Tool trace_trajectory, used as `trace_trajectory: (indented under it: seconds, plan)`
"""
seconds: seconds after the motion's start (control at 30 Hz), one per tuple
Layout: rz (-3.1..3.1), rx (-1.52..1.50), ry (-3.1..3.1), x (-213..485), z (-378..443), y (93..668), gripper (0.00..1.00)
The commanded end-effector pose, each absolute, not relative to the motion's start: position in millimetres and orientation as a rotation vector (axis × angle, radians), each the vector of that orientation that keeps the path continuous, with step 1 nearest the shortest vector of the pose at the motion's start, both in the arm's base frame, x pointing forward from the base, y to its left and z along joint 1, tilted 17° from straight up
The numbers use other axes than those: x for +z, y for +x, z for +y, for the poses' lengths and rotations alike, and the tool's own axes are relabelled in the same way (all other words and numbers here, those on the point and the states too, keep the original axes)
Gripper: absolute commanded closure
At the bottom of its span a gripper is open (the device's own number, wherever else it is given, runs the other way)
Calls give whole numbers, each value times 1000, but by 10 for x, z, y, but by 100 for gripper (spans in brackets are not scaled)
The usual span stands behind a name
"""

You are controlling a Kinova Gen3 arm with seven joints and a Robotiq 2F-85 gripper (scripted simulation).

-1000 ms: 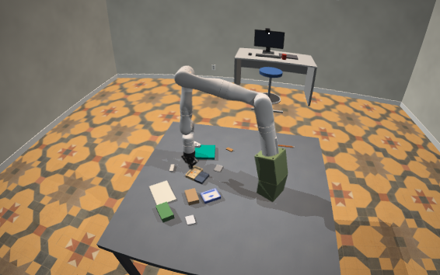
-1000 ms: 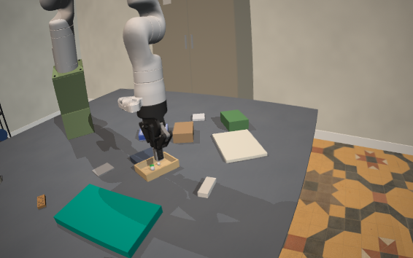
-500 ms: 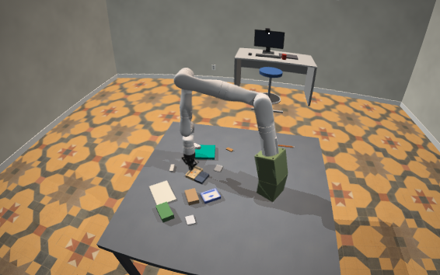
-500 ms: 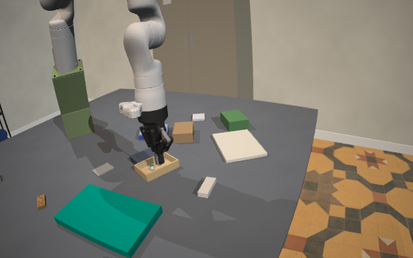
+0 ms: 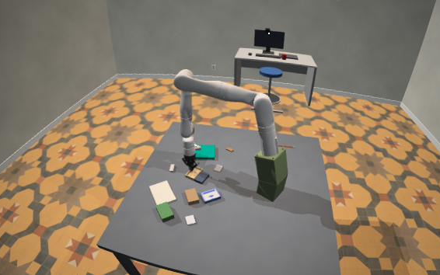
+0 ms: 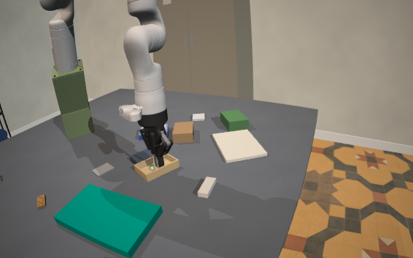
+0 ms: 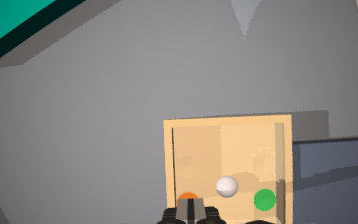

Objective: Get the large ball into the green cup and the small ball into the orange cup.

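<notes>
The wooden puzzle (image 5: 194,174) (image 6: 149,176) (image 7: 168,160) is a shallow tan box lying flat on the grey table (image 5: 248,217) (image 6: 269,120) (image 7: 105,125). In the wrist view, a white ball (image 7: 227,186) (image 6: 152,167) sits between the orange cup (image 7: 187,196) and the green cup (image 7: 264,199), in neither of them. I see no second ball. My gripper (image 5: 190,165) (image 6: 159,162) (image 7: 190,214) is shut with nothing between its fingers. Its tips point down into the puzzle's near edge, right by the orange cup.
A dark blue flat block (image 5: 202,177) (image 6: 139,157) (image 7: 330,165) touches the puzzle's side. Nearby lie a teal slab (image 5: 205,151) (image 6: 109,215) (image 7: 15,20), a brown box (image 5: 191,196) (image 6: 183,132), a cream slab (image 5: 162,192) (image 6: 238,146) and a small white block (image 5: 172,167) (image 6: 206,186).
</notes>
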State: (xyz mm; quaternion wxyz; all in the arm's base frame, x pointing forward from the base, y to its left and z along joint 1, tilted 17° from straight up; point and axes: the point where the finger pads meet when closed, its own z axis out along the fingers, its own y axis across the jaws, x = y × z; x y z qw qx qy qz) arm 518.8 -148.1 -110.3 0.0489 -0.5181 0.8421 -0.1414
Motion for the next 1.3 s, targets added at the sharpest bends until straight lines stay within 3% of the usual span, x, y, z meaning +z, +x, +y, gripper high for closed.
trace_trajectory:
  seconds: [0.0, 1.27]
  plan:
    - [2554, -436, -1585, -1109, -1485, 5220, 100]
    - [2560, -429, -1593, -991, -1655, 5562, 100]
